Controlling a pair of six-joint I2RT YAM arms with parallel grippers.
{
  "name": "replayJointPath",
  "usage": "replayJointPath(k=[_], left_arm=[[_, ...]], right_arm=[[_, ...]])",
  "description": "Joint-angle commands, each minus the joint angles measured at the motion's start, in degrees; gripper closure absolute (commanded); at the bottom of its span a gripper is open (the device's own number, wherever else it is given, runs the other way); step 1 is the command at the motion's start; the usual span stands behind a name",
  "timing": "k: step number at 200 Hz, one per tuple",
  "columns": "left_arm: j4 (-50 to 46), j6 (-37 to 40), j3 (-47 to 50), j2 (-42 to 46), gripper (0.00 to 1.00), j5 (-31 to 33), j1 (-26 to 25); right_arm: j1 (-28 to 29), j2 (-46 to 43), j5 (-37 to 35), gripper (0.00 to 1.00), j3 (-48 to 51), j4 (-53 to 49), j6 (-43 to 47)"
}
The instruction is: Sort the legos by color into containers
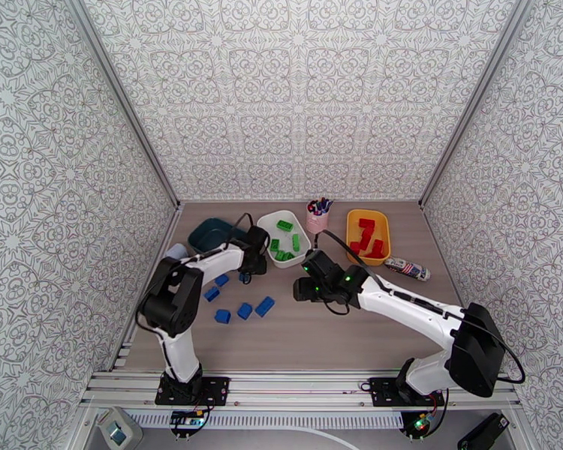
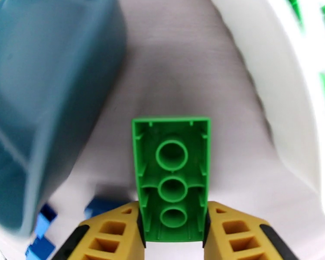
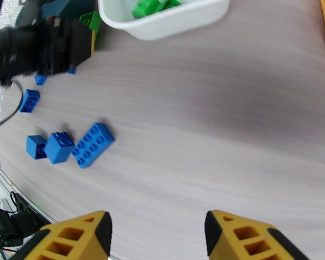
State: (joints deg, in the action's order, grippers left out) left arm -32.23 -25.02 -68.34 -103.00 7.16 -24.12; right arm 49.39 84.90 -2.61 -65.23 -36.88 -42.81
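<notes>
Pale wood-grain tabletop [image 1: 341, 339], enclosed by grey-patterned wall panels [image 1: 296, 91].

Containers, far half of the table, left to right:
- dark teal rounded plastic tub [image 1: 206, 235]
- white rounded plastic tub [image 1: 265, 221], holding loose green bricks [image 1: 284, 225]
- small pink cup of pens [image 1: 317, 216]
- yellow rounded plastic tub [image 1: 353, 219], holding red bricks [image 1: 367, 232]
- white printed packet [image 1: 407, 268], lying just near-right of the yellow tub

Loose stock: a scatter of blue studded plastic bricks [image 1: 244, 311] on the table, near-left of the white tub.

Left gripper [image 1: 257, 243]: reaches to the gap between the teal and white tubs.
- From overhead its fingers are hidden under the wrist.
- Its own wrist view shows yellow fingers [image 2: 232, 235] clamped on the near end of a green oblong plastic brick [image 2: 171, 170].
- The brick's hollow underside faces the camera, with three round tubes in a row.
- Its long axis runs straight out from the gripper toward the far side, with the teal wall [image 2: 41, 105] on the left and the white wall [image 2: 266, 83] on the right.
- The right wrist view places the same brick [image 3: 88, 20] just beside the white tub's near-left corner [image 3: 115, 18].

Right gripper [image 1: 301, 288]: over bare table, near of the white tub.
- Its wrist view shows the fingers [image 3: 232, 232] spread wide with nothing between them.
- The same view resolves the largest blue brick [image 3: 93, 145] as a two-by-four lying on a diagonal, studs up.
</notes>
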Motion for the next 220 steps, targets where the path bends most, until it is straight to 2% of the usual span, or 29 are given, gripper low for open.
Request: replayJointPath(k=[1, 53, 110, 124, 141, 158, 220], left_arm=[[0.1, -3.0, 1.6, 5.9, 0.67, -3.0, -0.2], [1.0, -3.0, -1.6, 10.3, 0.66, -10.7, -0.5], [-0.8, -2.4, -16.8, 1.1, 0.6, -14.3, -0.5], [-0.9, -2.6, -19.4, -1.1, 0.54, -14.7, -0.7], [-1.0, -2.8, -21.2, -2.5, 0.35, -14.7, -1.1], [-1.1, -2.9, -20.9, -2.3, 0.23, -14.2, -1.4], [-0.2, -2.5, -9.5, 8.5, 0.15, -10.4, -1.5]], right_arm=[[-1.6, 1.1, -0.6, 0.38, -3.4, 0.1, 1.2], [-4.6, -0.5, -0.5, 0.38, -5.2, -1.2, 2.4], [-6.6, -5.7, -1.6, 0.36, -1.4, -2.4, 2.0], [-6.6, -6.1, -1.6, 0.35, -0.7, -2.5, 1.8], [-6.6, -6.2, -1.3, 0.34, 0.0, -2.4, 1.7], [-6.6, -6.1, -0.9, 0.33, 0.7, -2.1, 1.7], [-6.5, -4.4, 2.5, 0.3, 1.2, -0.1, 3.3]])
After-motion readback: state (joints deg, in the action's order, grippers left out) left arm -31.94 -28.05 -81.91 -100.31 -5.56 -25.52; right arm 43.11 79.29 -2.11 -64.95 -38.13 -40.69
